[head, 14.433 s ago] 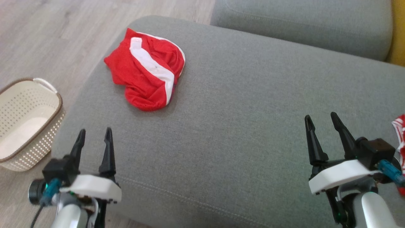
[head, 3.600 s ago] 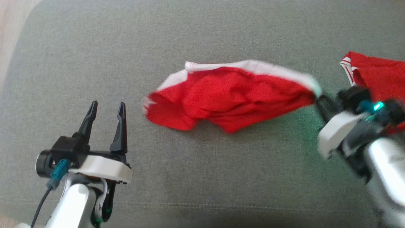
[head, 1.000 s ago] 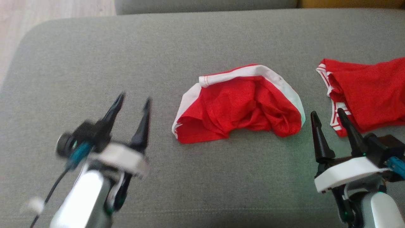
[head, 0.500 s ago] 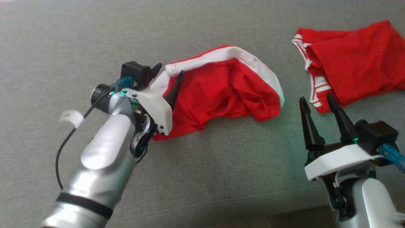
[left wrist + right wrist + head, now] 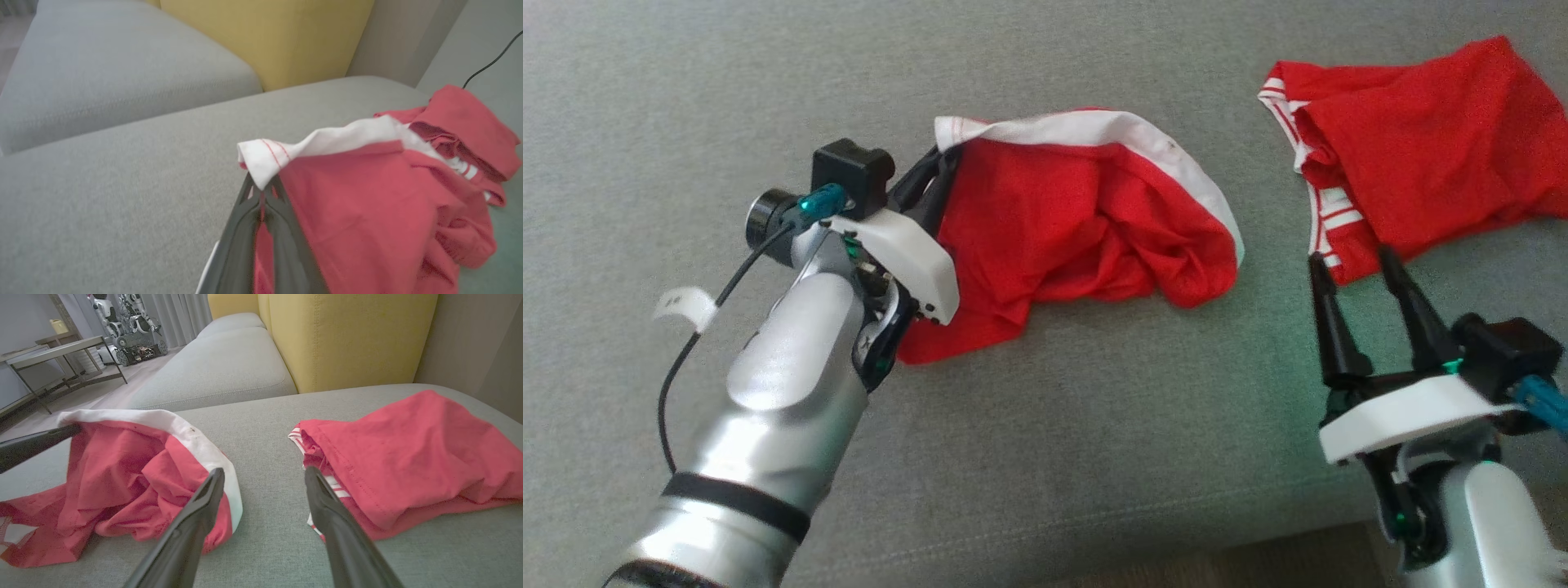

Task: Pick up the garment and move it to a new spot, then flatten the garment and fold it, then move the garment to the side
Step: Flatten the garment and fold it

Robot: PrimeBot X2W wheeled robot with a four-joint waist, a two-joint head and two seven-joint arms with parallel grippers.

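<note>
The garment (image 5: 1078, 216) is red with a white band and lies crumpled in the middle of the grey sofa seat (image 5: 1094, 408). My left gripper (image 5: 938, 167) is shut on the left corner of that white band, which is lifted a little. In the left wrist view the closed fingertips (image 5: 261, 192) pinch the white corner of the garment (image 5: 367, 196). My right gripper (image 5: 1353, 260) stands open to the right of the garment, holding nothing. In the right wrist view it (image 5: 264, 473) points between the garment (image 5: 122, 473) and another red piece.
A second red garment (image 5: 1421, 155) with striped trim lies at the right of the seat, just beyond my right fingertips, also seen as a folded red piece (image 5: 408, 449). A yellow backrest (image 5: 347, 335) rises behind. A further grey cushion (image 5: 102, 77) lies beyond.
My left arm has reached to the garment's left end and its jaws have closed on the white band corner, lifting it slightly. The right gripper has also moved and is open.
</note>
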